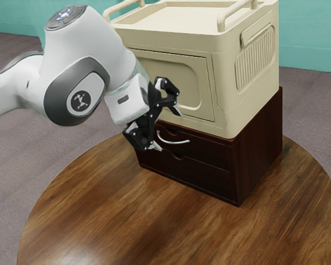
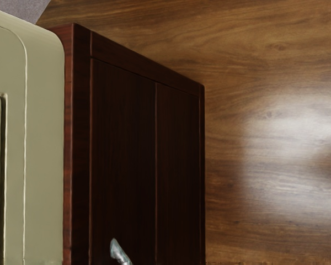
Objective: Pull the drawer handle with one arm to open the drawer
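Observation:
In the exterior view my black gripper (image 1: 170,131) stands open in front of the dark wooden cabinet's upper drawer (image 1: 209,151), one finger higher than the other. The curved silver handle (image 1: 176,142) is on that drawer front, its left part seen between the two fingertips; whether a finger touches it I cannot tell. The drawer front looks flush with the cabinet. In the wrist view one end of the handle (image 2: 120,253) pokes in at the lower edge, against the dark upper drawer front (image 2: 123,154).
A cream box-shaped unit (image 1: 248,105) with rails on top rests on the cabinet, its panel close behind my upper finger. Below the handle is a lower drawer (image 1: 198,178). The round wooden table (image 1: 127,221) extends in front of the cabinet.

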Action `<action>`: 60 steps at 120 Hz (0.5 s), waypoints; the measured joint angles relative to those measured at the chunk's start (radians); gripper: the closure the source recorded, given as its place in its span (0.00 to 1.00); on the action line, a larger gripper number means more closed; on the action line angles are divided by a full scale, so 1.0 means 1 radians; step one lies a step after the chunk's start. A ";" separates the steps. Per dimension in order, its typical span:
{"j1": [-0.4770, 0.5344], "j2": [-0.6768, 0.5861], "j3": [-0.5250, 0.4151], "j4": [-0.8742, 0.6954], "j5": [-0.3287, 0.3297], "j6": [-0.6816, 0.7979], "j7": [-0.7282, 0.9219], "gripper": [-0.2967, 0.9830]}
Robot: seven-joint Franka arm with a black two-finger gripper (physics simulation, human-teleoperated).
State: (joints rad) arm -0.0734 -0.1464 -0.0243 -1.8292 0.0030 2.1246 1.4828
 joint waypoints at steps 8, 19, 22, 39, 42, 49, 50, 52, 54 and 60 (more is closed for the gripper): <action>0.011 0.005 0.007 -0.001 0.000 0.005 0.029 0.23; 0.015 0.023 0.014 -0.001 -0.001 0.010 0.067 0.23; 0.015 0.028 0.016 -0.002 -0.001 0.011 0.077 0.23; 0.018 0.035 0.037 -0.011 -0.007 0.011 0.129 0.23; 0.019 0.035 0.038 -0.012 -0.008 0.010 0.137 0.23; 0.018 0.041 0.039 -0.016 -0.010 0.010 0.154 0.23; 0.018 0.042 0.039 -0.017 -0.010 0.010 0.156 0.23; 0.017 0.044 0.040 -0.019 -0.011 0.009 0.161 0.23; 0.017 0.046 0.041 -0.021 -0.011 0.009 0.165 0.23; 0.017 0.050 0.042 -0.026 -0.012 0.009 0.178 0.23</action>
State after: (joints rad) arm -0.0565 -0.0963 0.0175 -1.8548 -0.0089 2.1333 1.6606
